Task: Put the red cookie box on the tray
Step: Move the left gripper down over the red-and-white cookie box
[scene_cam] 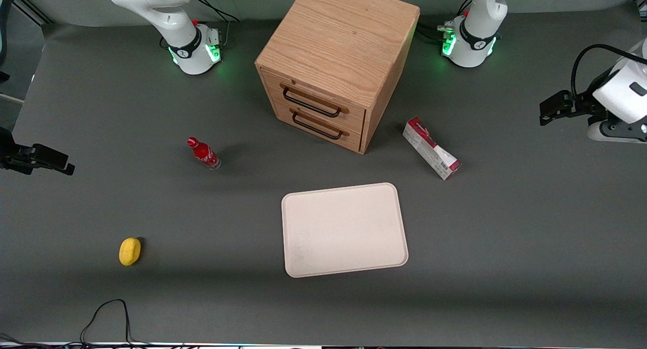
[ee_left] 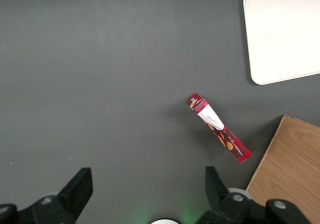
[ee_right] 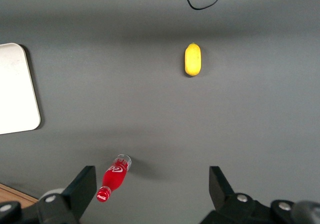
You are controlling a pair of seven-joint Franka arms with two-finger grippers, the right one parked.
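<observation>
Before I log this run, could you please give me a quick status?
Gripper open, empty, high above the table. Cookie box on the table beside the cabinet. Tray bare; nothing between them.

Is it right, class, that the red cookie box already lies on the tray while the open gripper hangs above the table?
No. The front view shows the red cookie box on the table beside the tray, not on it. The gripper is open above the table.

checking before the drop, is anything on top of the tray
Nothing lies on the tray: its cream surface shows bare in the front and left wrist views. The cookie box lies on the table beside the cabinet. The open gripper hovers high above the table, holding nothing.
</observation>
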